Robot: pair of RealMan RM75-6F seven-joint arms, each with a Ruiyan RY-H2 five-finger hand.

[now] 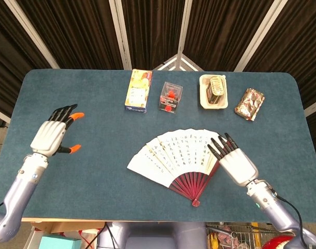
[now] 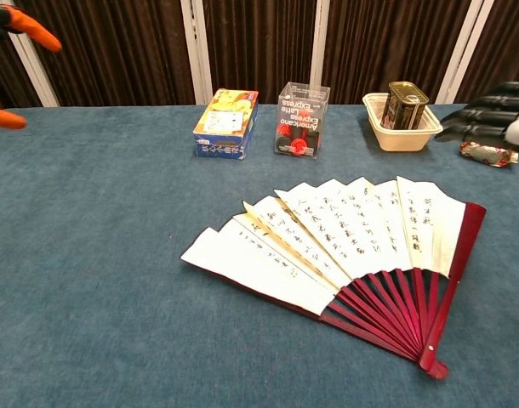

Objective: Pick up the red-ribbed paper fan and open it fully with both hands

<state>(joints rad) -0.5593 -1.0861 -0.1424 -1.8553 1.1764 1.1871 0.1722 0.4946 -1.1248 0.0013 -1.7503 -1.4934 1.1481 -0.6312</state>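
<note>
Fan (image 1: 176, 155) lies spread flat on my table (image 1: 96, 166); left hand (image 1: 50, 136) and right hand (image 1: 234, 162) both released, fingers apart, holding nothing.

Red-ribbed paper fan (image 1: 176, 155) lies flat on the blue table, spread wide open. White paper leaf with columns of small dark writing, pleats fanned in an arc. Dark red ribs meet at a pivot at the near edge, below and left of the right hand's fingertips (image 1: 219, 147). Red end guard on its right side sits just beside those fingertips; contact can't be judged. Far left panel points toward the left hand's fingers (image 1: 65, 113), well apart from them.
</note>
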